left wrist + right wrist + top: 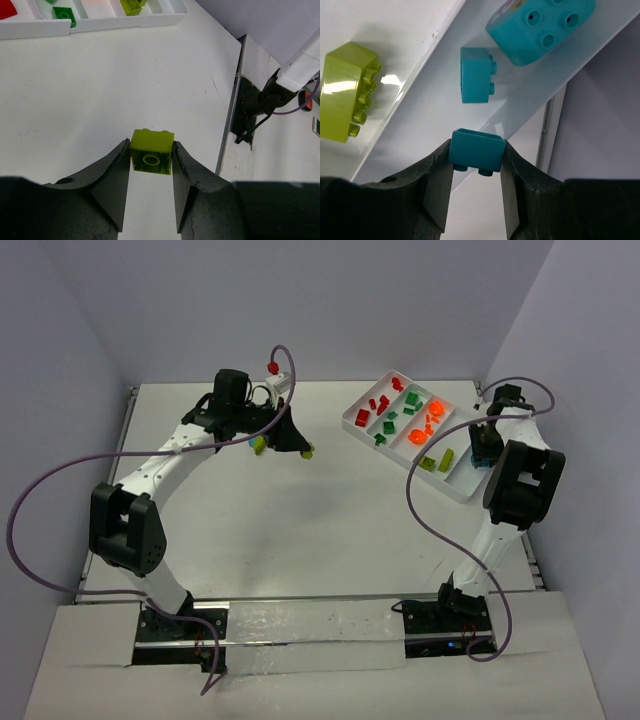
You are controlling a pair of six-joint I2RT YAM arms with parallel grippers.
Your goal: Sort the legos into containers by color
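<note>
Tray [350, 420] far right, legos [411, 398] inside

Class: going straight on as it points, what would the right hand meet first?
Probably the small cyan plastic brick lying in the white tray's end compartment, straight ahead of the right hand and its gripped cyan brick; depth unclear.

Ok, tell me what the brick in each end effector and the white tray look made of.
The held yellow-green brick looks like hard moulded plastic, glossy and perhaps slightly translucent, going by its crisp edges and glow. The held cyan brick looks like opaque plastic with a smooth sheen and moulded studs. The tray is probably glossy white plastic, since it throws bright highlights.
</note>
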